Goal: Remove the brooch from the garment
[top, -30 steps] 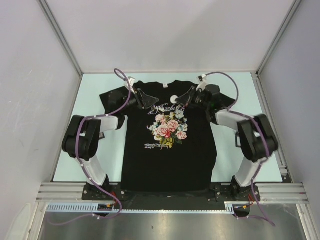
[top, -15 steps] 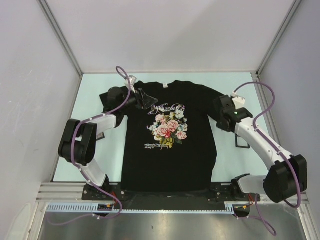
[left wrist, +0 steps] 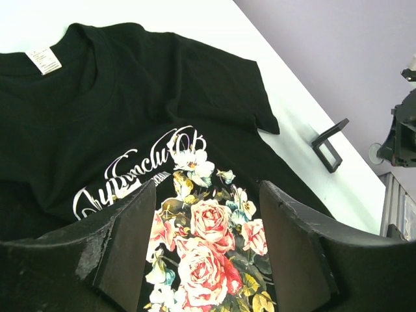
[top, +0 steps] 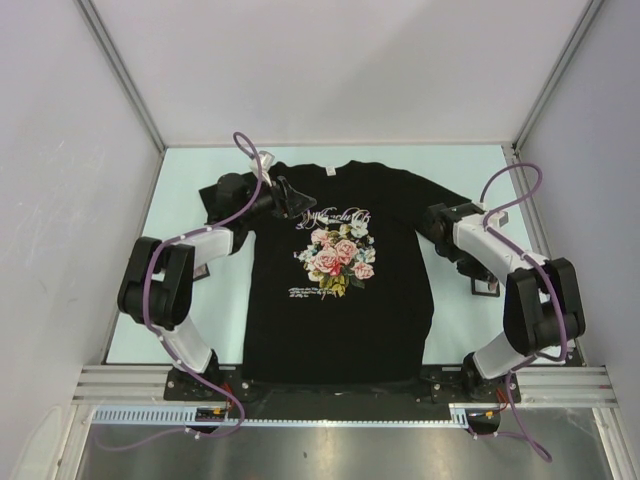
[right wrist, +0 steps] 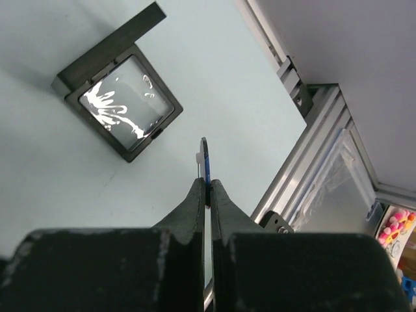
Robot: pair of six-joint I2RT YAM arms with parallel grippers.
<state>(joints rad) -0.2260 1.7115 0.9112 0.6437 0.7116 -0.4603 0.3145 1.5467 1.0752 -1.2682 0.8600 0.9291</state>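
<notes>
The garment (top: 340, 320), a black T-shirt with a rose print, lies flat on the table; the left wrist view shows its chest (left wrist: 130, 97) close up. My left gripper (top: 290, 197) hovers over the lettering near the collar, and the jaws (left wrist: 208, 188) are open with only the roses between them. My right gripper (top: 462, 258) is off the shirt's right sleeve, above the bare table. It (right wrist: 207, 183) is shut on the brooch (right wrist: 204, 159), a thin blue-and-white disc seen edge-on and sticking out past the fingertips.
A small black box with a clear lid (top: 487, 285) sits on the table right of the shirt, just ahead-left of the brooch (right wrist: 120, 110). The aluminium frame rail (right wrist: 305, 175) runs along the right edge. White walls enclose the table.
My right arm swung away from the collar area to the right of the shirt, carrying the brooch; the white spot on the chest is gone. The left gripper stayed put and opened slightly wider.
</notes>
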